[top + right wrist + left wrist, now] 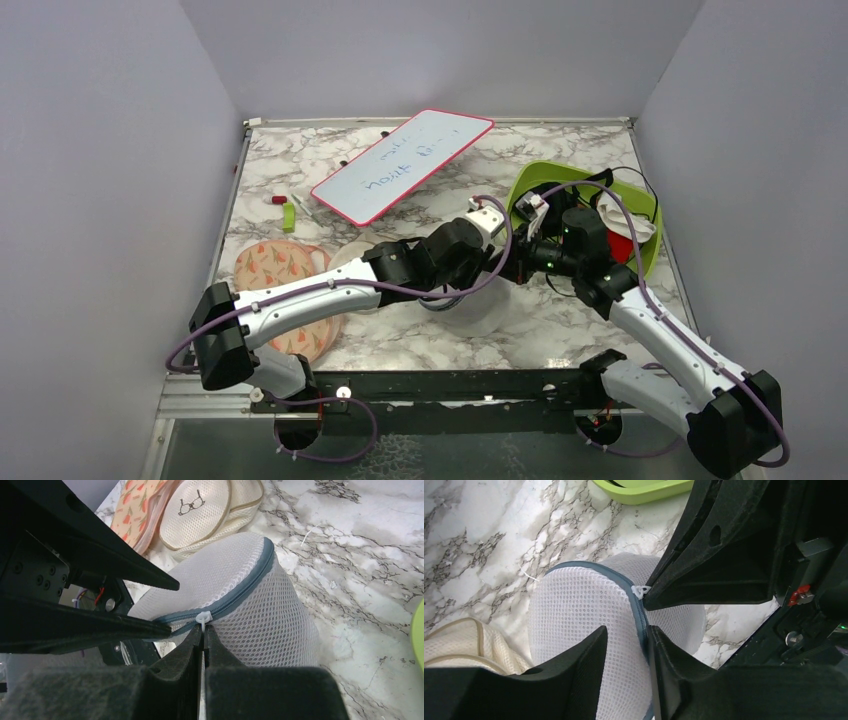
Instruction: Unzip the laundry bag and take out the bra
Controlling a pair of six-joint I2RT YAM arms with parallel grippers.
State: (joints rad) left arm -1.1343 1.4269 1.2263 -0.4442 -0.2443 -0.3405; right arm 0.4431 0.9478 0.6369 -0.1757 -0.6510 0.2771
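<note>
1. Now the translucent white mesh drum-shaped laundry bag (280, 620) stands on the marble-patterned table (560, 320) close in front of the arm bases, between the two grippers.
2. The right gripper (204, 630) is clamped on the small white zip pull (203, 617) at the bag's upper rim, its fingers pressed together.
3. The left gripper (628, 635) stands narrow, one finger on each side of the rim, with mesh and seam filling the gap. How firmly it bites cannot be told.
4. Progress looks early. Both holds seem set, yet the thin blue-grey zip line (250, 582) is open only for a short stretch beside the pull. Drawing the pull round the face, parting the opening and lifting out the bra all remain.
5. The bag looks plump and keeps its drum shape. Its fine-holed mesh reads plain white, and no dark maroon shows through it in any view, so the bra's place inside is a judgement.
6. Farther left lie a flat beige round pouch (200, 510) and a peach floral round pouch (280, 265), both near the bag. Beyond on the right sits a lime-green plastic tub (530, 185), and farthest back a pink-edged whiteboard (400, 165).
</note>
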